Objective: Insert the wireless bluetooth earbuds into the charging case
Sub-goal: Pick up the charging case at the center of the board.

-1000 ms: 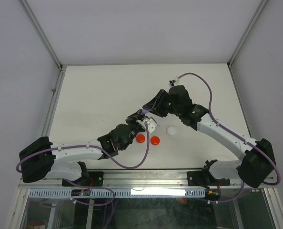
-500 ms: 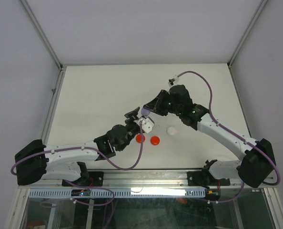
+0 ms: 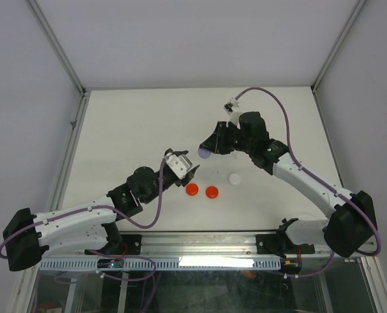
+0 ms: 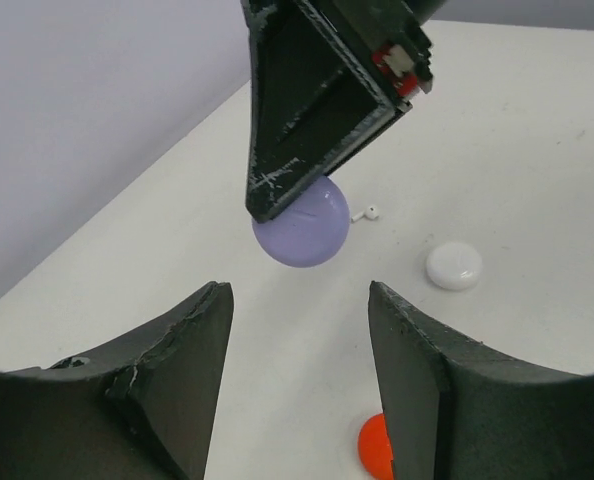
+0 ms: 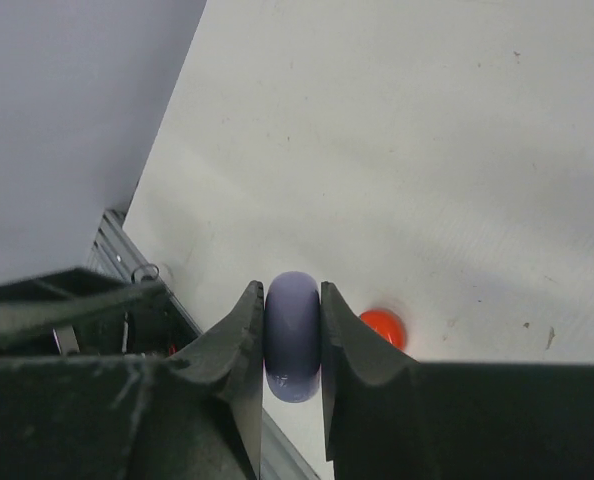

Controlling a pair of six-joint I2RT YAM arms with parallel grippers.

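A tiny white earbud (image 4: 369, 212) lay on the table (image 3: 128, 130), near a white disc (image 4: 453, 267). Above them the right gripper (image 5: 292, 295) pinched a lilac disc (image 4: 302, 230) by its flat faces. The left gripper (image 4: 299, 295) faced it, spread and empty. Two red discs (image 3: 191, 189) lay nearby.

From the left wrist we saw the red disc (image 4: 375, 450) cut off by the bottom edge and a finger (image 4: 427, 400) of the left gripper (image 4: 297, 292). A finger (image 4: 307, 110) of the right gripper (image 5: 292, 300) hid the top of the lilac disc (image 4: 302, 235). The white earbud (image 4: 369, 212) was too small for detail.
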